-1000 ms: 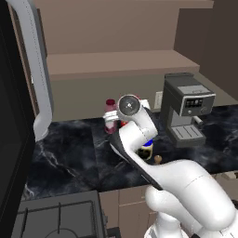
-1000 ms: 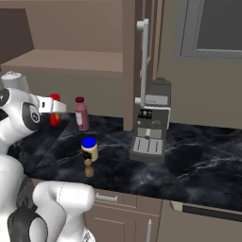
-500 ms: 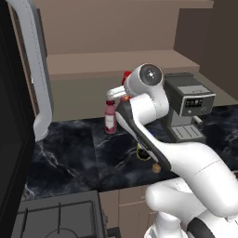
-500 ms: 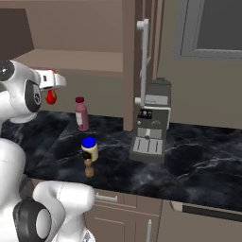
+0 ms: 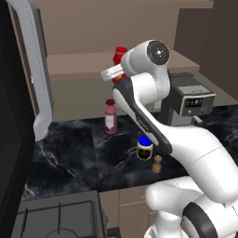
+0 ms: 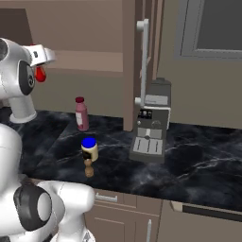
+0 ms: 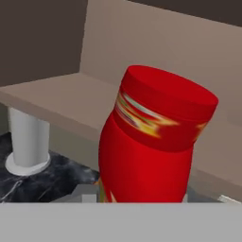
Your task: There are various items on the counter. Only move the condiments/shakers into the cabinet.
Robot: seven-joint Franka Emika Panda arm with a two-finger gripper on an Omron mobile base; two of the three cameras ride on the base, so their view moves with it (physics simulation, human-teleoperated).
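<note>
Gripper pinching the red squeeze bottle, held aloft level with the cabinet shelf. Blue-lidded cream jar and brown shaker stand on the counter below.

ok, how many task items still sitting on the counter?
3: the pink bottle at the back, and the blue-lidded jar beside the tiny brown shaker near the front edge. The red squeeze bottle is held up at the cabinet shelf.

Black counter carries jar, shaker, pink bottle.
</note>
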